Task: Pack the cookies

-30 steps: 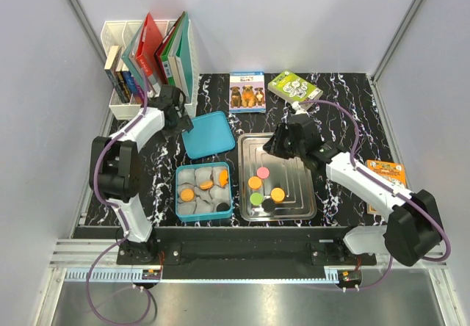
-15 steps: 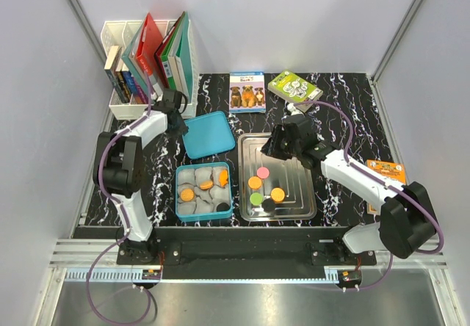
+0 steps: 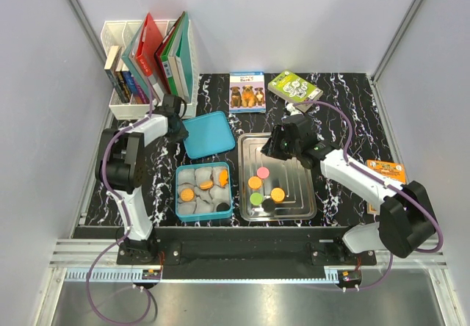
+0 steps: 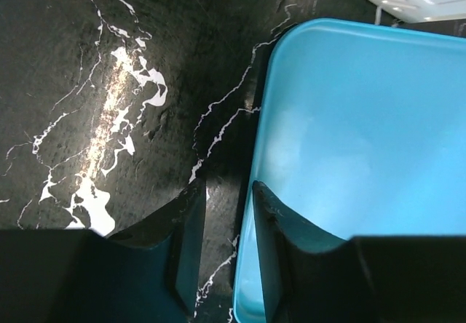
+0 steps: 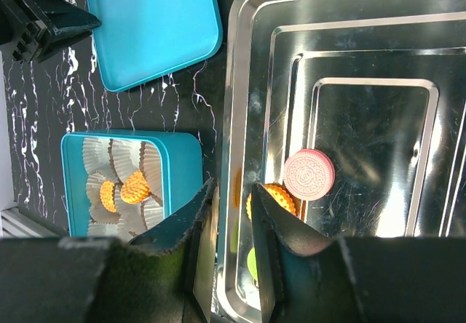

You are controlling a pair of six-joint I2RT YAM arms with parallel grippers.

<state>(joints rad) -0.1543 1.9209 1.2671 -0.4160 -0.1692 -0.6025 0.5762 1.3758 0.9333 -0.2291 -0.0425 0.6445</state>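
Pale grey walls (image 3: 294, 17), black white-veined marble tabletop (image 3: 209, 91), even overhead light

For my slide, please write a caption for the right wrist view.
Right pincer over the steel tray, near a pink cookie and an orange cookie.

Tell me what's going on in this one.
Packing is partway done. Five cookies lie in the tray; three orange and one black sit among the paper cups in the box. The left gripper straddles the left edge of the loose lid; whether it grips is unclear. The right gripper hovers over the tray's far end, jaws slightly apart, empty.
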